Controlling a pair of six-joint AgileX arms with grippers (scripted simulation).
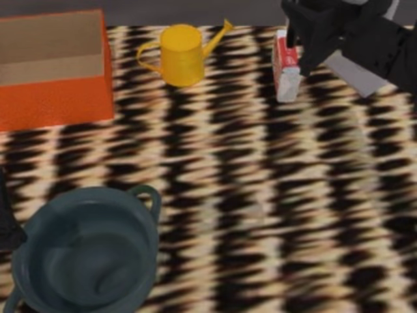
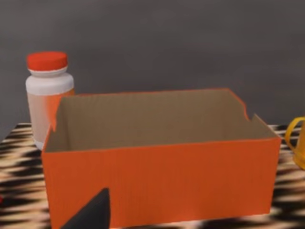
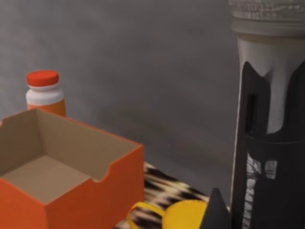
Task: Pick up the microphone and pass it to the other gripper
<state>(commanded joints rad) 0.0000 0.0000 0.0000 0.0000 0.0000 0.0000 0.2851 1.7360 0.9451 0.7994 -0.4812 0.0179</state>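
The microphone (image 3: 269,143) stands upright very close in the right wrist view, with a grey mesh head on top, a white neck and a black handle. From the top view it is hidden under my right arm. My right gripper (image 1: 306,42) hangs at the table's far right corner, just beside the red-white carton (image 1: 285,68). It holds the microphone. My left gripper (image 1: 8,225) is parked at the left edge, beside the dark pot, and faces the orange box in its wrist view.
An open orange box (image 1: 52,98) fills the far left corner, with a white red-capped bottle (image 2: 47,90) behind it. A yellow watering can (image 1: 181,55) stands at the far middle. A dark teal pot (image 1: 91,254) sits at the near left.
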